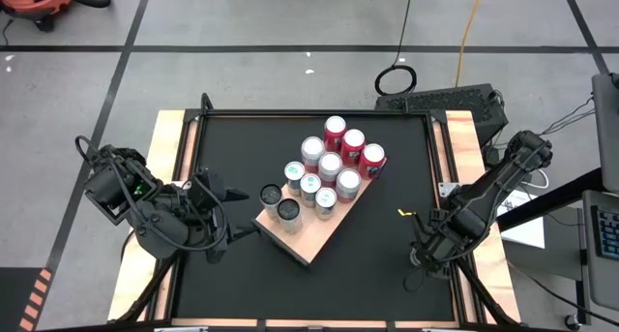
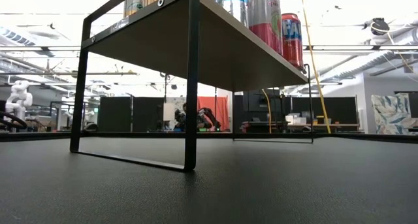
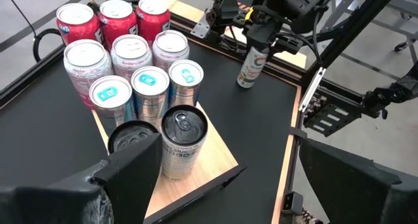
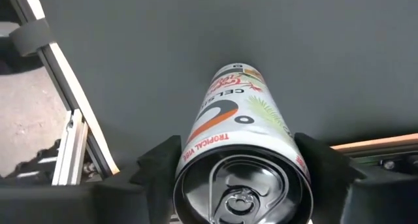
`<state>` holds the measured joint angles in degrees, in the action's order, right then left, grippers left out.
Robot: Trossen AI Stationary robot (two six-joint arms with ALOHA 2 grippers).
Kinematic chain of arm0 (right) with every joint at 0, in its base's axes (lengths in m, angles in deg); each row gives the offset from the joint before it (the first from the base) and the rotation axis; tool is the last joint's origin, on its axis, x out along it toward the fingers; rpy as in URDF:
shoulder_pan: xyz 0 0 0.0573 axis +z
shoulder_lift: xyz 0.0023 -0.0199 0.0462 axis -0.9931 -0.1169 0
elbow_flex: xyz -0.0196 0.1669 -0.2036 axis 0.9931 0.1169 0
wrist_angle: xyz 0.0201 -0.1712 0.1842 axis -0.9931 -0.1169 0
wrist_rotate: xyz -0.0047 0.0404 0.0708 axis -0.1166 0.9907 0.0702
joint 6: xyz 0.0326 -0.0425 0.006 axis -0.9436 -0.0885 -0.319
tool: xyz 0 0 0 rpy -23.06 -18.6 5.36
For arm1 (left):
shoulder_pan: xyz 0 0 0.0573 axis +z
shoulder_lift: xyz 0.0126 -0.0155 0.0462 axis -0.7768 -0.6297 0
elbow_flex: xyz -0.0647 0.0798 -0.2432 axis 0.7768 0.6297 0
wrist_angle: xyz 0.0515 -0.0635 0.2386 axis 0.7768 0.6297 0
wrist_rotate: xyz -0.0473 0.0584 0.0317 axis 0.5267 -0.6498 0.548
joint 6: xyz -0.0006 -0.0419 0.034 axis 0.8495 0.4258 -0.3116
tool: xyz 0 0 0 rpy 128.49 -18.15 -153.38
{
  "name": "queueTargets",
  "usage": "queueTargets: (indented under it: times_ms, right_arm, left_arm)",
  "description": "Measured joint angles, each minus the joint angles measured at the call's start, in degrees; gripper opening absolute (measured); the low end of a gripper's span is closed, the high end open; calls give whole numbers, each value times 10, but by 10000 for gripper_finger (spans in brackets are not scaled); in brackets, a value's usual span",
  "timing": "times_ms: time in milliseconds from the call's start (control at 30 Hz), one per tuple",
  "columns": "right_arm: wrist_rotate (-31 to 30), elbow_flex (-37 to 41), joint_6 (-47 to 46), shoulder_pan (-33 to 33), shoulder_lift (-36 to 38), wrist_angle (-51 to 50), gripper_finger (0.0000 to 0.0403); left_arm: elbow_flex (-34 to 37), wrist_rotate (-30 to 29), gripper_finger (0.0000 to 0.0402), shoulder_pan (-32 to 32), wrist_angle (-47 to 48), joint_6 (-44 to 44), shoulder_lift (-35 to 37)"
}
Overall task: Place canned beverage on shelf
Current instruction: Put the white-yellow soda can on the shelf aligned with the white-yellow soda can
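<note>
Your right end effector [image 4: 238, 168] sits at the worktop's [image 1: 387, 245] right edge w/ both fingers hugging a white tropical can [image 4: 238, 145], upright on the worktop, well apart from the shelf [image 1: 308, 240]. Shelf holds approx. eleven cans mid-worktop. Left end effector [image 1: 232, 211] hangs wide open, just beside the shelf's left end.

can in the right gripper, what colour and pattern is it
The can is white with an orange swoosh, green palm leaves and dark lettering; the right wrist view shows it best.
</note>
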<state>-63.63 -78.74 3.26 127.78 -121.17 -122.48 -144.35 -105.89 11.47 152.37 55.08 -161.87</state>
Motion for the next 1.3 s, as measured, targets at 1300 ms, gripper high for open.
queueTargets:
  times_ms: [1300]
  right_arm:
    - [-71,-147,13,-5,-1,115,229]
  left_arm:
    - [0,-28,363,26,-249,-137,-77]
